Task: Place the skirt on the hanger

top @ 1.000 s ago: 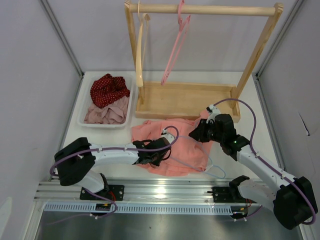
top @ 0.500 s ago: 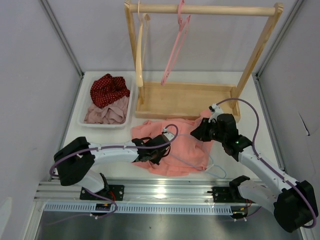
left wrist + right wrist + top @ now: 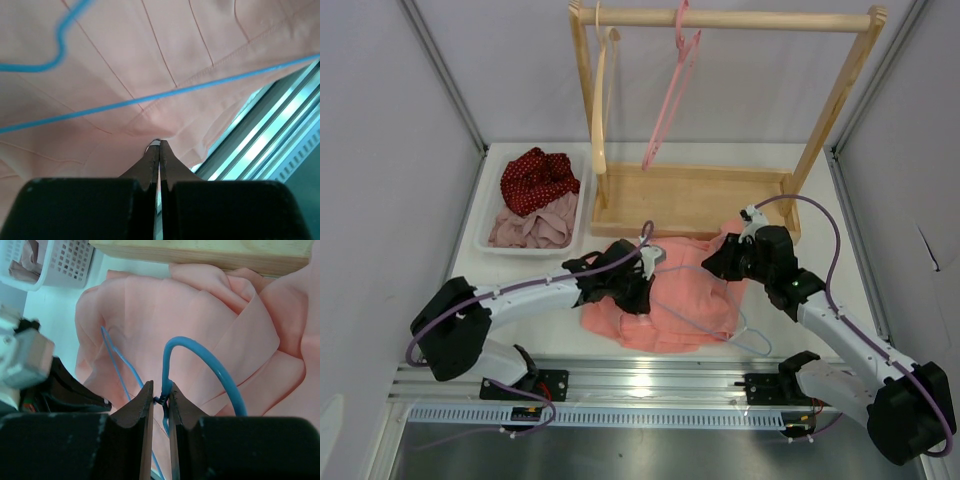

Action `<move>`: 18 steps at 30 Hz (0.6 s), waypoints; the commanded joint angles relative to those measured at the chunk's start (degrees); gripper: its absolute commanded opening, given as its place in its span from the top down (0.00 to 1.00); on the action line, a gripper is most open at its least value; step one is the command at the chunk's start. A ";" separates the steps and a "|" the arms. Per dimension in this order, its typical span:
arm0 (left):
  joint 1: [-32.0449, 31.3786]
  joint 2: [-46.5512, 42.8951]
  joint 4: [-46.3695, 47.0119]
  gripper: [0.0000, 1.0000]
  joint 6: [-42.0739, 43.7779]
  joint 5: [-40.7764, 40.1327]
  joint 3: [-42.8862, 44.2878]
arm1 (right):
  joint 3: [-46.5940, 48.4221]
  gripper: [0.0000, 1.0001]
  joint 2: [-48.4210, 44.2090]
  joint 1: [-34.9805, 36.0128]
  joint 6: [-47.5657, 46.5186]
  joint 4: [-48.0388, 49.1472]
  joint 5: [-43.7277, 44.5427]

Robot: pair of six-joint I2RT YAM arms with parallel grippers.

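Observation:
The salmon-pink skirt [image 3: 690, 300] lies spread on the table in front of the wooden rack. The pale blue hanger [image 3: 752, 338] lies on it, its wire frame crossing the fabric [image 3: 175, 93]. My left gripper [image 3: 638, 292] is at the skirt's left part, shut on a pinch of the fabric [image 3: 125, 50]; folds radiate from its tips [image 3: 159, 145]. My right gripper [image 3: 717, 268] is over the skirt's upper right, shut on the hanger's twisted neck just below the hook [image 3: 210, 357], which curves away from its tips [image 3: 160, 392]. The skirt [image 3: 165, 310] lies beneath.
A wooden rack [image 3: 690, 200] stands behind, with a pink hanger [image 3: 670, 90] and a wooden hanger [image 3: 603, 90] on its bar. A white basket [image 3: 485, 225] at the back left holds a red dotted cloth [image 3: 535, 178] and a mauve cloth [image 3: 535, 228]. A metal rail [image 3: 650, 380] runs along the near edge.
My left gripper has shut on the skirt and moved away from the near edge toward the rack, pulling the skirt's left part with it. The right gripper has barely moved.

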 commanded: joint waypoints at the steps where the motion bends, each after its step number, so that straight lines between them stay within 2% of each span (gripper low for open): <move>1: 4.47 -2.33 5.18 1.00 -3.15 7.25 0.49 | 2.68 1.00 -1.45 -0.32 1.43 1.22 1.24; 8: 12.64 1.62 11.77 1.00 -9.38 9.29 0.32 | 2.77 1.00 -2.85 -0.40 2.66 0.17 3.26; 18: 16.96 5.32 18.11 1.00 -14.84 8.50 -1.61 | 1.80 1.00 -8.56 -1.90 4.24 -3.09 8.45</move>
